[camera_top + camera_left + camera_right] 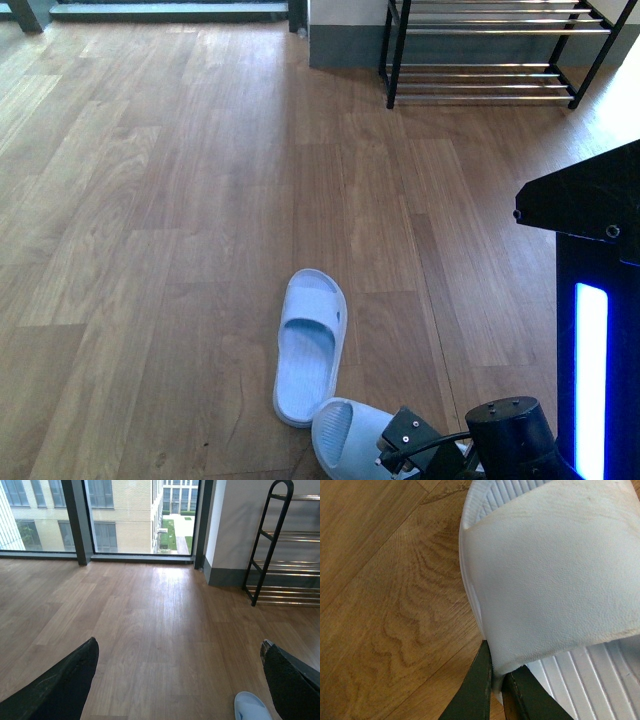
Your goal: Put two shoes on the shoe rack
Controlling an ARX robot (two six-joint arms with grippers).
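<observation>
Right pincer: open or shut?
Shut. Right pincer grips the pale blue slide: in the right wrist view its fingers pinch the strap edge, barely any gap.

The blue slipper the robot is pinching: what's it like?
The pale blue slide looks like soft rubber, with a wide pebbled strap and a ribbed footbed. It lies sole down on the wooden floor, next to its twin. The right gripper is shut on the strap's edge.
</observation>
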